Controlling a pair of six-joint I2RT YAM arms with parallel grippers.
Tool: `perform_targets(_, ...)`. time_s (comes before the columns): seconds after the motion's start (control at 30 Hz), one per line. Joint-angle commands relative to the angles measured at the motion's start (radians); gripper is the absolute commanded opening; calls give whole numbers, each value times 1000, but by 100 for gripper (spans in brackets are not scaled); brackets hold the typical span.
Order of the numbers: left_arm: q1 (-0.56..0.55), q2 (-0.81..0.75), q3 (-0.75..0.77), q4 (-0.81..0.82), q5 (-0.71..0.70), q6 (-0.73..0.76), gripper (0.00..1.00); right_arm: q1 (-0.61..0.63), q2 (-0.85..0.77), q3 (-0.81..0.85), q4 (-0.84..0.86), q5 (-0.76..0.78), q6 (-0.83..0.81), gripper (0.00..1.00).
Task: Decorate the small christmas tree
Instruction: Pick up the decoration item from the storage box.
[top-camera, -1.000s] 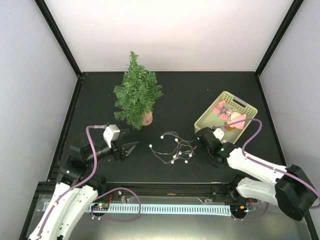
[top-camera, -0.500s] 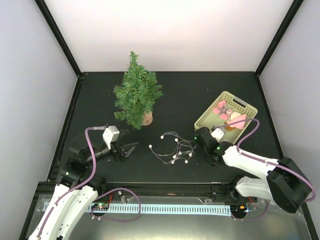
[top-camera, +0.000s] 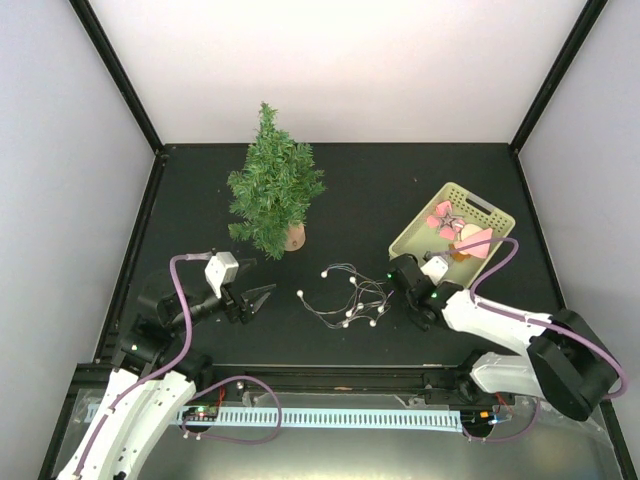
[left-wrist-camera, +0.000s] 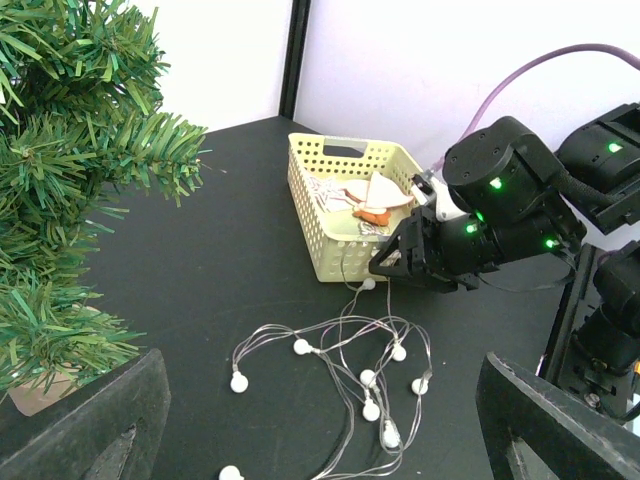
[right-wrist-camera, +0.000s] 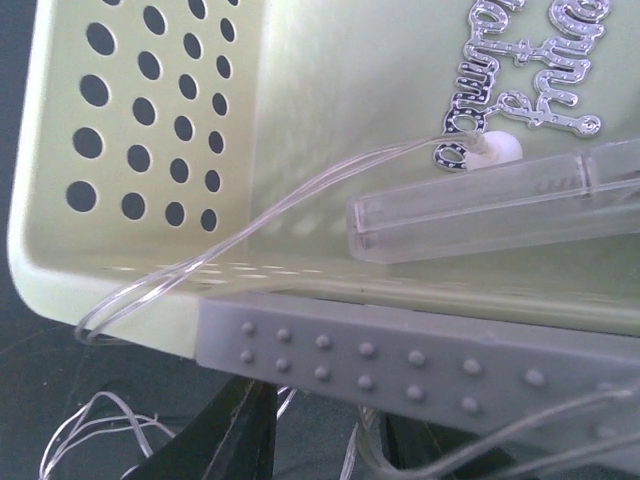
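Note:
The small christmas tree (top-camera: 272, 195) stands upright at the back left on its wood stump; its branches fill the left of the left wrist view (left-wrist-camera: 60, 200). A string of white bulb lights (top-camera: 350, 295) lies tangled on the black table between the arms (left-wrist-camera: 370, 370). One strand runs over the rim into the yellow-green basket (top-camera: 415, 232). My right gripper (top-camera: 398, 272) sits at the basket's near corner (left-wrist-camera: 380, 268), jaws partly open and closing on that strand, beside the basket's grey studded handle. My left gripper (top-camera: 268, 294) is open and empty, left of the lights.
The basket (right-wrist-camera: 120, 130) holds pink ornaments (top-camera: 445, 215), a silver script ornament (right-wrist-camera: 520, 60), a clear plastic tube (right-wrist-camera: 500, 205) and one bulb (right-wrist-camera: 497, 148). Black frame posts and white walls close the table in at the back and sides.
My right gripper has shifted slightly left along the basket's near corner. The left arm, tree and lights have not moved.

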Motion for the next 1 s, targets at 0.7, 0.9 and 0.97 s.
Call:
perform_targets(0.7, -20, -35, 4, 2, -29, 20, 86, 3, -319, 255, -128, 155, -487, 1)
perform_targets(0.9, -20, 16, 46, -30, -50, 4, 82, 3, -415, 399, -97, 97, -759, 1)
perform_targets(0.97, -20, 32, 62, -36, -46, 0, 82, 2, -429, 439, -54, 32, -858, 1)
